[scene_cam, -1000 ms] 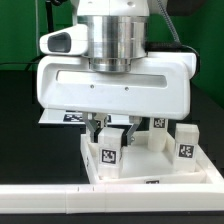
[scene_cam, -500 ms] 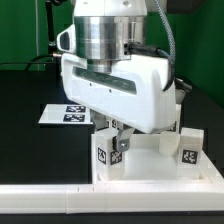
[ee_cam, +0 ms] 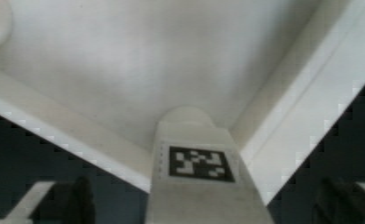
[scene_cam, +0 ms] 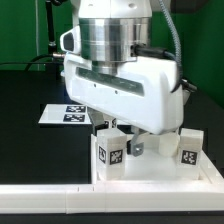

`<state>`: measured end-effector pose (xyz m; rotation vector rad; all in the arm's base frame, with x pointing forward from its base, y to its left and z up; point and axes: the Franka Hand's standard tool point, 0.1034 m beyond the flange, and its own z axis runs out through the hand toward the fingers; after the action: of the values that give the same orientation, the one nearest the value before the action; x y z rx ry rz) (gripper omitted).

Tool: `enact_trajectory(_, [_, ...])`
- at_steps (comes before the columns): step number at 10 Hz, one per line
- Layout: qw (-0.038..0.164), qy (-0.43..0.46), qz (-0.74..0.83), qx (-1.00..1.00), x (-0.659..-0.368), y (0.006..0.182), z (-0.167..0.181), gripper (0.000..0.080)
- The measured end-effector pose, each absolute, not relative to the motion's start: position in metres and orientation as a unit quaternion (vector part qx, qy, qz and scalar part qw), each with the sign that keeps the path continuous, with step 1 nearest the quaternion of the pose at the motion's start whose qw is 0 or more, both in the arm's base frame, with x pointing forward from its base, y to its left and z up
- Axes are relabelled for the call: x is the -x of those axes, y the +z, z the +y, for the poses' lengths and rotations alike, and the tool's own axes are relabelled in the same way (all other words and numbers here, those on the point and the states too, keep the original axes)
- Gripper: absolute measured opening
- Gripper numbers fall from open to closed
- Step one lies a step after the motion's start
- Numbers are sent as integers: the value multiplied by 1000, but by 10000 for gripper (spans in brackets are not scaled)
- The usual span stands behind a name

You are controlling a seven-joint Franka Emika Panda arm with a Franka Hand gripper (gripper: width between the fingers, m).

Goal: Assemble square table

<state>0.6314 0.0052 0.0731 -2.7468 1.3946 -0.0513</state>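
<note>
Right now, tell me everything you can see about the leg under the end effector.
The leg is a short white block, plastic by its look, standing upright on the square table near its corner at the exterior view's left. A black-and-white square tag sits on its facing side. The end effector is right at its top; the fingers are open and not gripping it. In the wrist view the leg rises toward the camera, tag visible.

The exterior view sits low and close in front, facing the arm (scene_cam: 115, 60) over the fence (scene_cam: 60, 200). The wrist view looks steeply down, very near. Both show at least one tagged leg (scene_cam: 108, 153) (ee_cam: 200, 160) on the slab (scene_cam: 160, 170).
</note>
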Motion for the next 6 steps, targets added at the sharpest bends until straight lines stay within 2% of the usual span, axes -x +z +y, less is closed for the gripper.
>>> enact_trajectory(6, [12, -30, 124, 992, -633, 74, 2, 649])
